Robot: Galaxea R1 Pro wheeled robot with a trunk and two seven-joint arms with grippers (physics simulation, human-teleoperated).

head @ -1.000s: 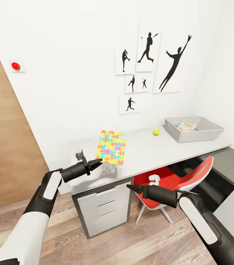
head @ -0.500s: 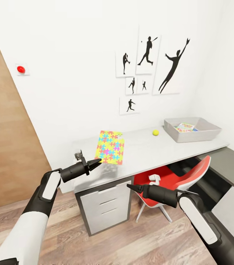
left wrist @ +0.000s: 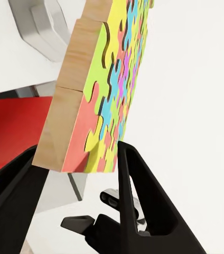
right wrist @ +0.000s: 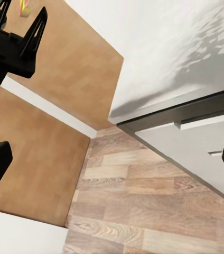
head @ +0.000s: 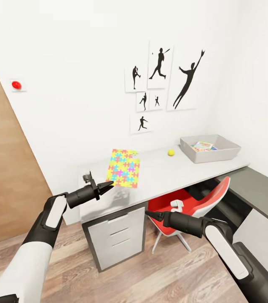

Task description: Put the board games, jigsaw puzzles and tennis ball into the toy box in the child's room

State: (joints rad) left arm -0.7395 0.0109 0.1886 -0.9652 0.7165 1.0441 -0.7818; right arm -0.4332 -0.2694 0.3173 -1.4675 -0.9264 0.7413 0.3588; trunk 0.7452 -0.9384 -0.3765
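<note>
Far left on the wall I had a red button (head: 16,85), w/ a wood panel (head: 3,176) below it. My left gripper (head: 107,185) sat over the near left corner of the table (head: 172,172), clamped on 1 edge of the jigsaw puzzle (head: 123,167); the mat was off the tabletop, tilted up toward the wall. In the left wrist view the puzzle (left wrist: 109,84) showed its plain wood-coloured underside and its yellow, pink, blue and green face, w/ 1 finger (left wrist: 138,196) on the coloured side and the other on the wood side. The white drawer unit (head: 115,237) w/ 3 drawers stood under that end of the table.

My right gripper (head: 148,214) hung low in front of the table, near the red chair (head: 188,206) tucked under it. Its 2 fingertips sat at opposite edges of the right wrist view, so wide apart and holding nothing; that view also had the left gripper (right wrist: 14,21), the drawer unit (right wrist: 196,148) and the plank floor (right wrist: 143,211).

Further right the tennis ball (head: 171,152) lay on the table, just left of the toy box (head: 210,156) and apart from it. The box stood at the table's far right end w/ a colourful flat item (head: 204,146) inside; couldn't tell which toy. Black sports silhouettes (head: 163,80) hung on the wall above. A dark grey cabinet top (head: 256,189) ran lower at far right.
</note>
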